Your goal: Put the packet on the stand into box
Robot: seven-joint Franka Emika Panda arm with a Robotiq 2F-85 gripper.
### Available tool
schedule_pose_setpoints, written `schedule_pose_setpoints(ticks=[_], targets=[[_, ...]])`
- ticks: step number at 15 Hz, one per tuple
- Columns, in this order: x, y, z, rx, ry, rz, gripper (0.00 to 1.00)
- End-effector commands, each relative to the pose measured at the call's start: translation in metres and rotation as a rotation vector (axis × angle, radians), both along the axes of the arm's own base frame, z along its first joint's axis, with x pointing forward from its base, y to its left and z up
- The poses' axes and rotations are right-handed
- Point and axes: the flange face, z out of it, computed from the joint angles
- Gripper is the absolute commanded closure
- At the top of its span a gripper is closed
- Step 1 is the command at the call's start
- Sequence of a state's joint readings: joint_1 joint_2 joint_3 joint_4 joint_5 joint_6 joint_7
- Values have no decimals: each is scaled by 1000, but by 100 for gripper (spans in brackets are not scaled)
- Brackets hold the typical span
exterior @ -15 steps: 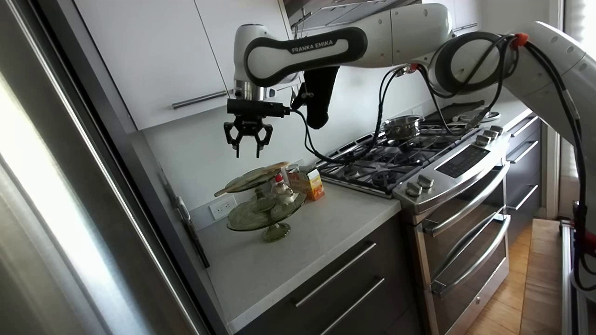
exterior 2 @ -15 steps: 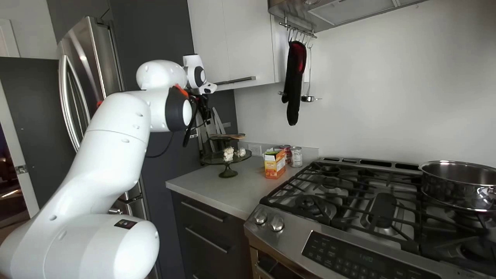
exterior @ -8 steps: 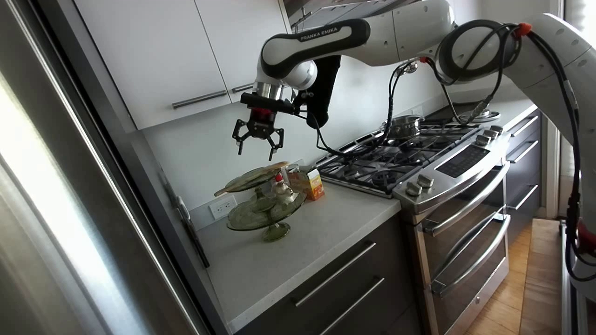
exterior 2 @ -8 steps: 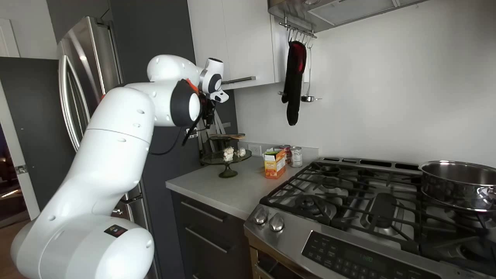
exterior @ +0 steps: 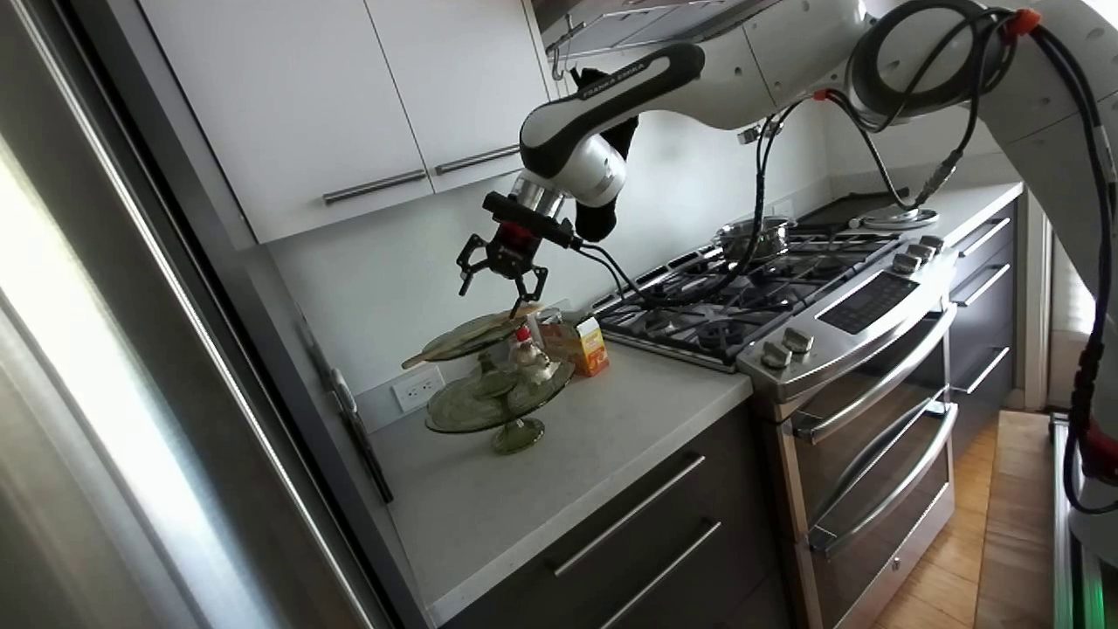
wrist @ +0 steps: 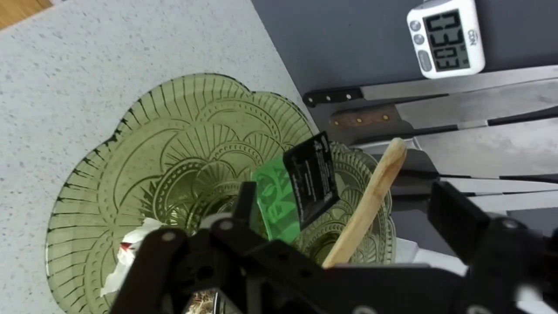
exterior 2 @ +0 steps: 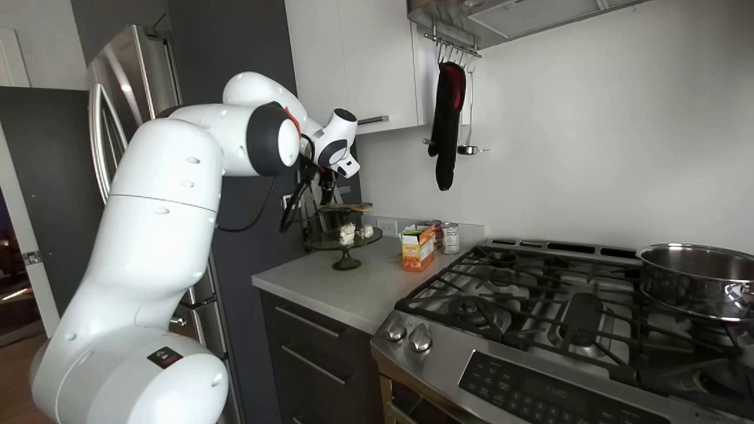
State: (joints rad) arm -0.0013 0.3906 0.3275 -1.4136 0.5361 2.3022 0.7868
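The stand is olive-green patterned glass in two tiers, seen in both exterior views (exterior: pixel 472 411) (exterior 2: pixel 323 240) and the wrist view (wrist: pixel 139 131). The green and black packet (wrist: pixel 310 179) lies on it in the wrist view, beside a wooden handle (wrist: pixel 366 203). I cannot make the packet out in the exterior views. The box is an orange and yellow carton with its top flaps open (exterior: pixel 594 351) (exterior 2: pixel 418 253), on the counter beside the stand. My gripper (exterior: pixel 489 300) is open, empty and tilted, just above the upper plate. In the wrist view its fingers (wrist: pixel 247 196) stand wide apart, with packet and handle between them.
Garlic bulbs (exterior 2: pixel 347 234) sit on the lower plate, with a red-topped thing (exterior: pixel 524 335) near them. Cans (exterior 2: pixel 450 238) stand behind the box. Knives (wrist: pixel 462 109) and a timer (wrist: pixel 447 39) hang on the panel. A cabinet (exterior: pixel 454 79) hangs above. The stove (exterior 2: pixel 518 306) adjoins the counter.
My gripper has moved right and slightly down in an exterior view, and has tilted from pointing straight down. It stays open. The stand and box have not moved.
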Motion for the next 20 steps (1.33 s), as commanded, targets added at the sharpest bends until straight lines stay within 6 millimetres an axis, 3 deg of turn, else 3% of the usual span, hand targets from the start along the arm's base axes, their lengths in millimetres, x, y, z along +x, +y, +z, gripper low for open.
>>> schedule_pose_setpoints(ticks=[1, 8, 12, 20], targets=[[-1, 1, -3, -5, -7, -4, 0], [0, 2, 2, -11, -30, 4, 0], [-6, 3, -9, 20, -77, 58, 0], [-15, -27, -44, 167, -164, 63, 0]])
